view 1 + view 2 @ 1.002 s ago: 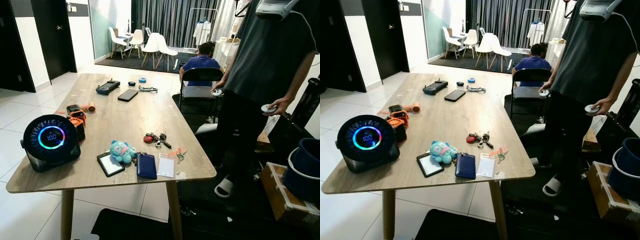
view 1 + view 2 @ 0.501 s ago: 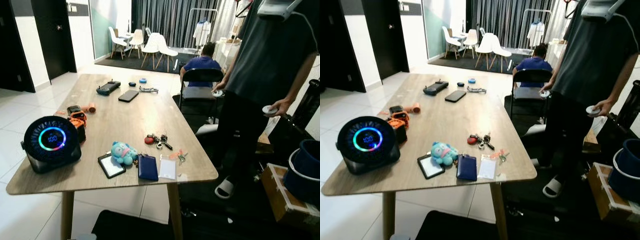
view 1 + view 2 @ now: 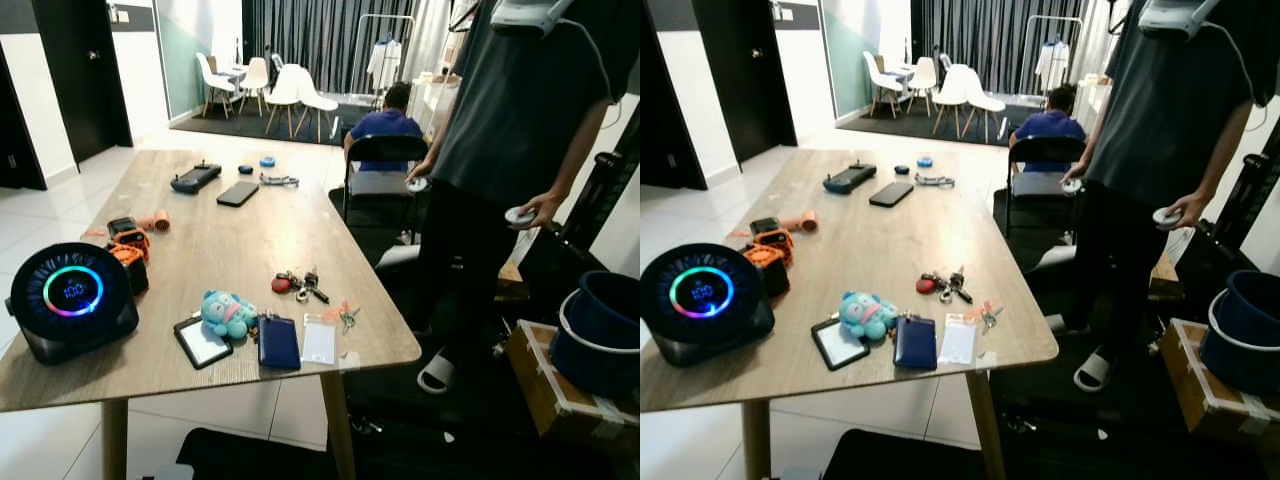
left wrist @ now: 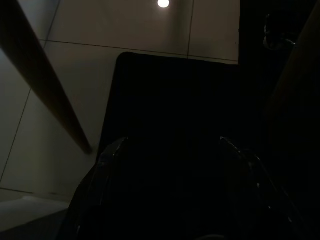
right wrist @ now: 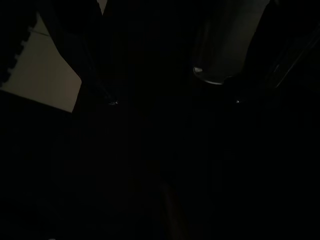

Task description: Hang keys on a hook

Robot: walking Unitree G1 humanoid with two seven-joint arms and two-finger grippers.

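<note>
You are at the approach step; the keys (image 3: 298, 286) lie on the table (image 3: 240, 225) near its right edge, toward the near corner; no hook is visible; both arms hang idle, finger state untellable; next, reach for the keys.

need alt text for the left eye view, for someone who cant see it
A wooden table holds a bunch of keys near its right edge, with a blue wallet, a plush toy and a round glowing speaker toward the front. A person stands to the right holding controllers; another sits on a chair behind.
</note>
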